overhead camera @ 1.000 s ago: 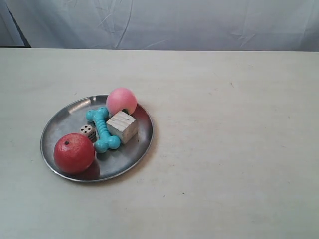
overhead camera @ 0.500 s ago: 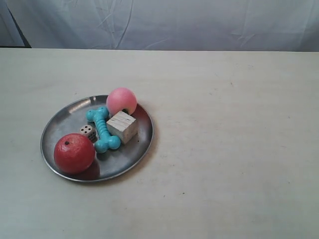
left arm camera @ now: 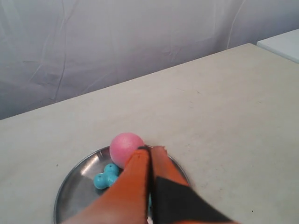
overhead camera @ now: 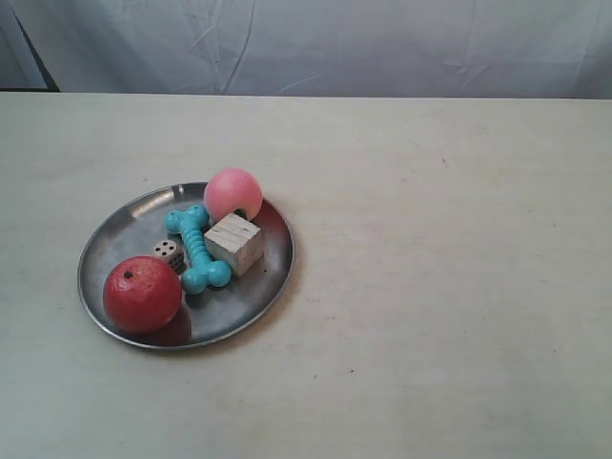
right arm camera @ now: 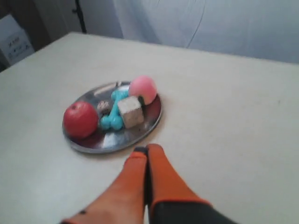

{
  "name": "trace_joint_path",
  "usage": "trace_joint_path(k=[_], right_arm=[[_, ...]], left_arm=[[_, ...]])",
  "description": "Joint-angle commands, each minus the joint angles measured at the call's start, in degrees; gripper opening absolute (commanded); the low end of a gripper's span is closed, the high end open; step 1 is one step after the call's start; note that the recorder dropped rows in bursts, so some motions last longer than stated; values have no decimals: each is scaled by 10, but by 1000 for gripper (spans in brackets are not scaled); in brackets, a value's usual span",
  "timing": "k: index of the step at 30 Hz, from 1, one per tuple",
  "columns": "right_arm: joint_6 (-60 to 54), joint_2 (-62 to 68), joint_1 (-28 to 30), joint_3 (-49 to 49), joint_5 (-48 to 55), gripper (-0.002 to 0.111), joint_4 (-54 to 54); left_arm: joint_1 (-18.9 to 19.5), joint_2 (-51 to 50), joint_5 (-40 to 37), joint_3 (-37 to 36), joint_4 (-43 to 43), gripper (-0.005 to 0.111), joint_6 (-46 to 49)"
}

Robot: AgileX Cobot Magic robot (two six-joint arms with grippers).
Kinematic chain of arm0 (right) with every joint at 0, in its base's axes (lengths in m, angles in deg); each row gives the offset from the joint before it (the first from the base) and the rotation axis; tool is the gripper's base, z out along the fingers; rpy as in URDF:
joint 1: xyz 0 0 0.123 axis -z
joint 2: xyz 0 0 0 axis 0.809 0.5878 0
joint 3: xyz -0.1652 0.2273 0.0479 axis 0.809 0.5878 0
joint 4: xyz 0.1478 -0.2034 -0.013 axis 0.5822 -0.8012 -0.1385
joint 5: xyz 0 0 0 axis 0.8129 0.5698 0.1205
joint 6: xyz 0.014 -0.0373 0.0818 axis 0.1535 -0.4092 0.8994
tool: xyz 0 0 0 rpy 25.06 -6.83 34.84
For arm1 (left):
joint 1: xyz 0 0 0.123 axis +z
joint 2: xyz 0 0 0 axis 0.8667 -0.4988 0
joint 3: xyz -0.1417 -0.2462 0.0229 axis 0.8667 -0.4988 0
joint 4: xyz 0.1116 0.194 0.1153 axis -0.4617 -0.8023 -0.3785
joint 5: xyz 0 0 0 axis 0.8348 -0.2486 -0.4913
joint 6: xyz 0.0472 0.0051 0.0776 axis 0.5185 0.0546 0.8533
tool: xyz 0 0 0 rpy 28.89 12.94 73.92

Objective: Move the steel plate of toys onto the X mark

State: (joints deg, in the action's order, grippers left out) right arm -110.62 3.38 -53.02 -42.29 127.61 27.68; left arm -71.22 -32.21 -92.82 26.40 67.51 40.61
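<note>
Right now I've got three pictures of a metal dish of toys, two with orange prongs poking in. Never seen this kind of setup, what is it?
It is a two-armed robot. One picture comes from a camera off the arms, overlooking the table; no arm shows there. The other two come from a camera on each wrist, so the orange prongs are the left gripper and the right gripper, both shut, holding nothing. On the table sits a steel plate carrying a red ball, pink ball, turquoise bone, wooden cube and die.
</note>
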Motion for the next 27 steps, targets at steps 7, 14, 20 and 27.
trace_joint_path(k=[7, 14, 20, 27], right_arm=[[-1, -10, 4, 129, -517, 0, -231], [-1, -10, 4, 281, -611, 0, -239], [-1, -10, 4, 312, -551, 0, -234], [-1, -10, 4, 312, -515, 0, -234]], left_arm=[[-5, 4, 9, -3, -2, 0, -1], [-5, 4, 23, -3, 11, 0, -1], [-5, 4, 66, -3, 15, 0, -1], [-5, 4, 38, -3, 67, 0, -2]])
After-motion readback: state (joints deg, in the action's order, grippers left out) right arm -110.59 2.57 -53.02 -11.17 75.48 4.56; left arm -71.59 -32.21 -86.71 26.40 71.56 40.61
